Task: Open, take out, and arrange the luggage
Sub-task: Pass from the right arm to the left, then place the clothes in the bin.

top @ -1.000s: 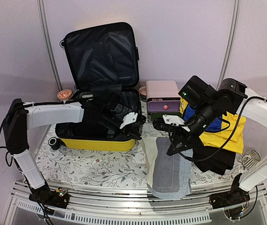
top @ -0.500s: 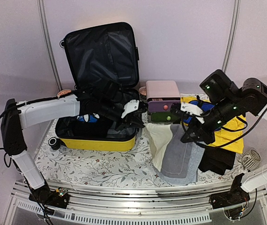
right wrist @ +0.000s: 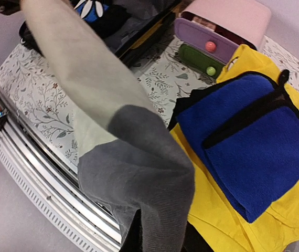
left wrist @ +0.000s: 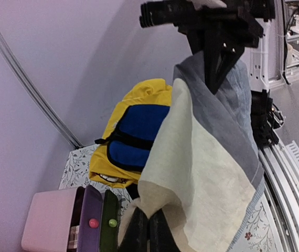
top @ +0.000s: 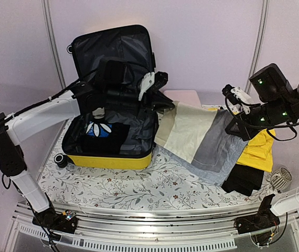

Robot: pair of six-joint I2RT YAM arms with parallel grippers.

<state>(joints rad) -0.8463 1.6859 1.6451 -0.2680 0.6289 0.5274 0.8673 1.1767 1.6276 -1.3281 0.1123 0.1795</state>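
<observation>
Two grippers share one cream-and-grey garment [top: 202, 136] in the overhead view. The left gripper [top: 162, 102] and right gripper [top: 234, 118] each pinch an end.

The luggage [top: 107, 160] lies open at centre left, lid [top: 113, 58] upright. Its long axis runs left-right, wheels [top: 61, 160] leftward.

Left wrist view: the jaws clamp cream cloth at the bottom edge.

Right wrist view: the jaws are closed on grey cloth. Best to draw it taut and level, then lower it flat beside the suitcase.

Yellow hard-shell luggage [top: 110, 161], left of centre, wide open, black-lined lid upright, base flat.

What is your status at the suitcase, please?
Left end effector shut on cream-and-grey cloth; right end effector shut on its other end, cloth stretched in the air. Suitcase open, dark printed garment inside. Yellow clothes pile beneath.
</observation>
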